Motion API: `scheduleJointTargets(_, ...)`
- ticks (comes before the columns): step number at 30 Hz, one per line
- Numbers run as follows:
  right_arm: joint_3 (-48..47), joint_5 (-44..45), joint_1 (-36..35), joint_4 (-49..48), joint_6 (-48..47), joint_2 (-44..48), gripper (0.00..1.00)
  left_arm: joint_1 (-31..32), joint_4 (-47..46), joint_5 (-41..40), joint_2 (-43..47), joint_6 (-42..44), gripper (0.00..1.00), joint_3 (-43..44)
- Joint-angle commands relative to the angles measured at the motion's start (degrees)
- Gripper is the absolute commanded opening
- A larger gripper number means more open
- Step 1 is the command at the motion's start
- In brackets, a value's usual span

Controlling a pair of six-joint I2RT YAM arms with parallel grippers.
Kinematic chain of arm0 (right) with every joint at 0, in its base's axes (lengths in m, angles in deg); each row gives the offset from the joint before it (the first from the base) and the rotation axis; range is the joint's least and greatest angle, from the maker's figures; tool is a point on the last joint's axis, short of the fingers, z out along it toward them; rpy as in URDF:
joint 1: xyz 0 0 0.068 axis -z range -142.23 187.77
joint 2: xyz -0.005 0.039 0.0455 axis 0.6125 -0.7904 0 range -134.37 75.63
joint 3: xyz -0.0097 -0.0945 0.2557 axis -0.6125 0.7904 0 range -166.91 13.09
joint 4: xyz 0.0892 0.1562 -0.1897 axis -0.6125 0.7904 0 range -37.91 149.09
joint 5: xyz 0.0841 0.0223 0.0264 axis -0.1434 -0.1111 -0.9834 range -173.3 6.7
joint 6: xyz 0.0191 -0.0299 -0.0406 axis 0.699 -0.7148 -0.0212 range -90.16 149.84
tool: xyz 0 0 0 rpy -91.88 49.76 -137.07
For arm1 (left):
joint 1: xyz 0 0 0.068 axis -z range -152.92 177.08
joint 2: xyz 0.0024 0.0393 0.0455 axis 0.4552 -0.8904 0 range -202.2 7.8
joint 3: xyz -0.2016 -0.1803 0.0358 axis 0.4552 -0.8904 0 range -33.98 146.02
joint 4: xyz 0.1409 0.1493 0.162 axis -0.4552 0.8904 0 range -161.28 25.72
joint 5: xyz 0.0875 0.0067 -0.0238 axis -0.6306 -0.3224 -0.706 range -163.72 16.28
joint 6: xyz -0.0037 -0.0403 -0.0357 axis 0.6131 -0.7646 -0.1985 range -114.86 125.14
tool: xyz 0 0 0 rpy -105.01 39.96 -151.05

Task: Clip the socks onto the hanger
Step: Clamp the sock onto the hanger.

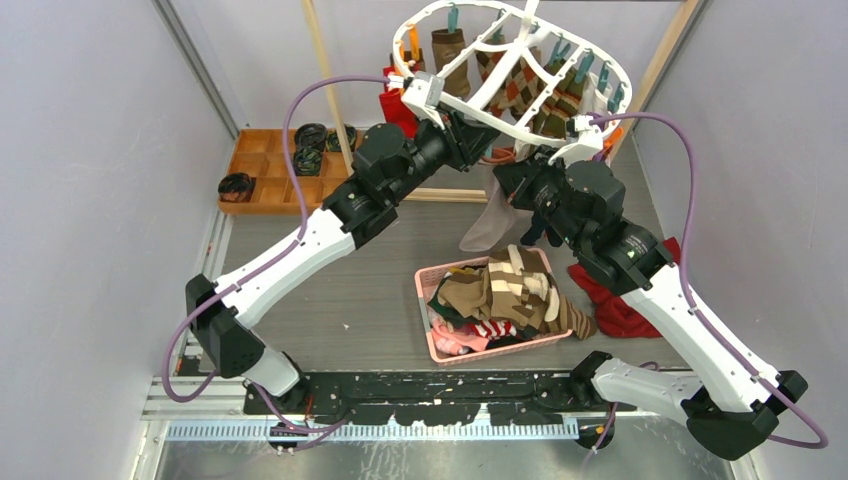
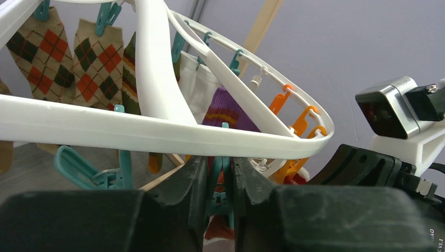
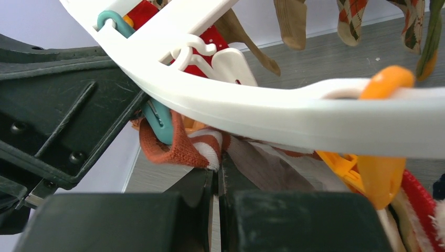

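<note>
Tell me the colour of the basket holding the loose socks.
The basket is pink; the top view shows it best.

The grey wood-grain table (image 1: pixel 370 290) carries a pink basket (image 1: pixel 423 300) near its middle. The basket is heaped with socks (image 1: pixel 500 290), and a brown striped one spills over its right rim onto the tabletop. Just right of the basket a red cloth (image 1: pixel 615 305) lies crumpled. Well behind and left of the basket sits an orange compartment tray (image 1: pixel 262 160) holding black coiled rolls (image 1: pixel 310 135). Behind the basket a wooden base bar (image 1: pixel 440 195) lies flat.
</note>
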Motion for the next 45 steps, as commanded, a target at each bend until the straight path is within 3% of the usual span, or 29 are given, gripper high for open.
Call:
scheduleJointTargets(1,-0.23,2.06,-0.26,-1.82,0.87,1.13,0.01,-0.64,-3.89,-1.53,2.91,-1.28,0.29,-0.82)
scheduleJointTargets(7,0.05,2.22,-0.33,-1.12,0.62,1.40,0.01,-0.68,-3.46,-1.48,4.14,-1.68,0.53,-1.44)
scheduleJointTargets(15,0.29,0.40,-0.30,0.11,-0.99,1.75,0.03,-0.64,-0.72,1.10,7.84,-2.43,0.71,-2.49)
scheduleJointTargets(17,0.06,-0.71,-0.31,1.14,-2.48,1.92,0.11,-0.64,0.55,2.77,9.63,-2.85,0.74,-3.54)
scheduleJointTargets(21,-0.32,-1.96,-0.34,4.70,-5.31,3.33,0.43,-0.73,5.42,7.02,14.52,-3.46,0.76,-7.07)
scheduleJointTargets(24,-0.13,-1.12,-0.28,8.17,-7.91,5.91,0.61,-0.68,11.70,11.05,18.58,-2.63,0.75,-9.05)
scheduleJointTargets(29,0.06,0.23,-0.33,15.28,-12.90,11.04,0.78,-0.79,20.12,13.19,26.16,0.89,0.76,-14.53)
scheduleJointTargets(37,2.67,3.24,-0.30,26.83,-16.86,19.95,0.89,-2.66,33.71,8.81,33.52,7.06,0.83,-22.24)
scheduleJointTargets(41,5.79,10.07,-0.34,33.14,-15.64,25.18,0.91,-8.23,35.90,10.55,34.39,6.36,0.86,-27.00)
scheduleJointTargets(45,9.51,23.85,-0.31,39.06,-8.45,28.11,0.92,-16.27,35.57,14.75,34.68,3.79,0.89,-30.74)
